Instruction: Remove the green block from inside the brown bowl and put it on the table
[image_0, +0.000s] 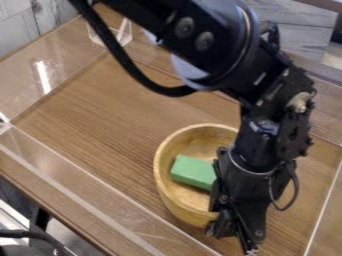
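The brown bowl (183, 200) sits on the table (107, 120) at the lower right. The green block (197, 172) lies flat inside it, left of centre and with its right end hidden behind the gripper. My gripper (241, 232) points straight down at the bowl's near right rim, to the right of the block and apart from it. Its dark fingers (227, 222) are drawn together and shut. The block is not between them. The black wrist hides the right part of the bowl, and I cannot tell whether the fingers pinch the rim.
Clear plastic walls (54, 60) run along the table's left and near edges. The bulky black arm (214, 50) crosses from the top down to the bowl. The bowl stands close to the table's near right edge.
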